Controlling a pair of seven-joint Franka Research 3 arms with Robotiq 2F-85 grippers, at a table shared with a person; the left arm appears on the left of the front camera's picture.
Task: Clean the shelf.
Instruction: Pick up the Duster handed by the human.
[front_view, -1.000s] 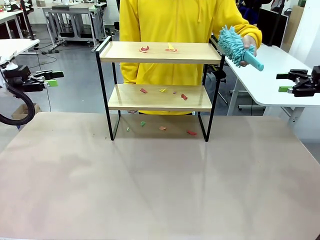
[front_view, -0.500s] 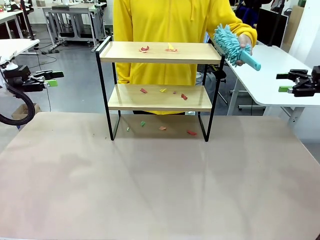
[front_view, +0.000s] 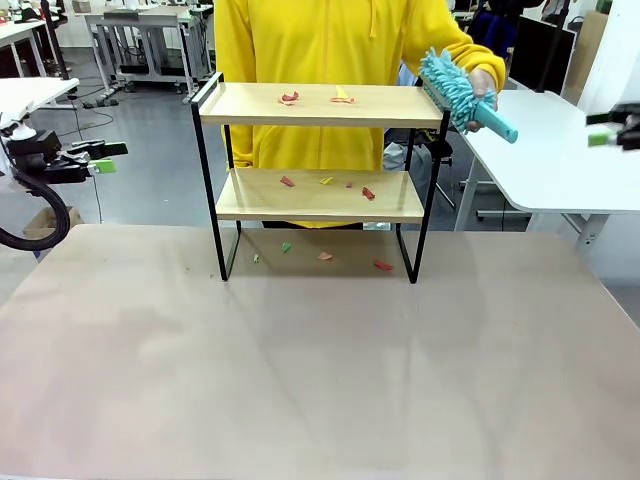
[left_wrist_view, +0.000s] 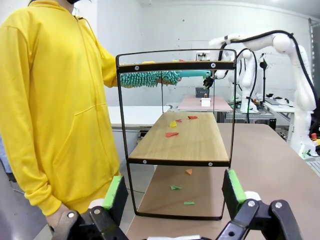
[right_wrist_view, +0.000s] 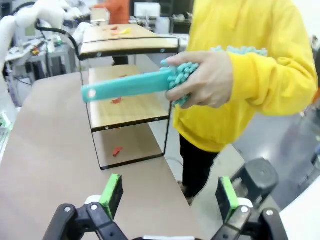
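You have the shelf (front_view: 250, 104) standing at the far middle of the table (front_view: 300, 380), right in front of a person (front_view: 330, 40) in a yellow hoodie. Nothing looks cleaned yet. Coloured scraps (front_view: 289, 98) lie on the top board (front_view: 390, 105), more lie on the lower board (front_view: 260, 196), and a few are on the table under the frame. The person's hand (front_view: 484, 88) holds a teal duster (front_view: 448, 88) with its fluffy head just at the right end of the top board, so I judge the sweeping is only about to start. Your left gripper (left_wrist_view: 174, 192) hangs off the table's left side, facing the shelf's end, with its jaws spread wide and holding nothing. Your right gripper (right_wrist_view: 169, 195) sits out to the right, jaws likewise wide apart and empty, looking at the hand and the duster's handle. Both boards and the table beneath are left to clear
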